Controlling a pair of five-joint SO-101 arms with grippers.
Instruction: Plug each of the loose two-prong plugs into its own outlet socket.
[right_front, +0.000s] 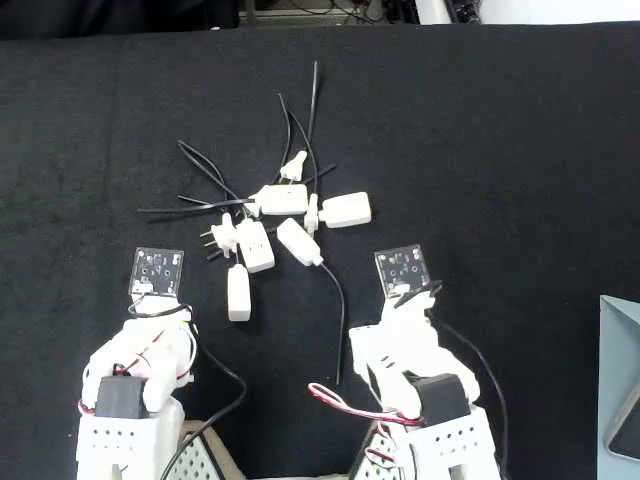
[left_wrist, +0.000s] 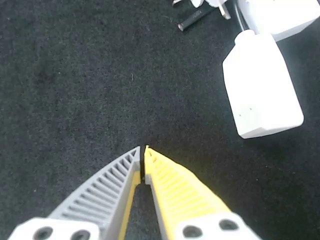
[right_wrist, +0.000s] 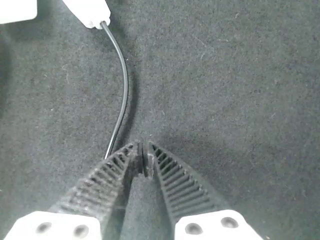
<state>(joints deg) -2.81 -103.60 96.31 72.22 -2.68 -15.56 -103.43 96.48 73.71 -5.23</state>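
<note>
A heap of white plugs and outlet blocks with black cords lies mid-table. A two-prong plug (right_front: 222, 237) sits at the heap's left and a smaller plug (right_front: 293, 166) at its far side. One white outlet block (right_front: 238, 292) (left_wrist: 260, 90) lies nearest the left arm (right_front: 135, 375). My left gripper (left_wrist: 143, 149) is shut and empty, low over bare cloth beside that block. My right gripper (right_wrist: 143, 146) is shut and empty too, by the end of a black cord (right_wrist: 122, 90) that runs from a white corded outlet block.
Black cloth (right_front: 520, 150) covers the whole table, with wide free room left, right and beyond the heap. A grey object (right_front: 622, 390) stands at the right edge. Loose black cords (right_front: 200, 165) stick out from the heap.
</note>
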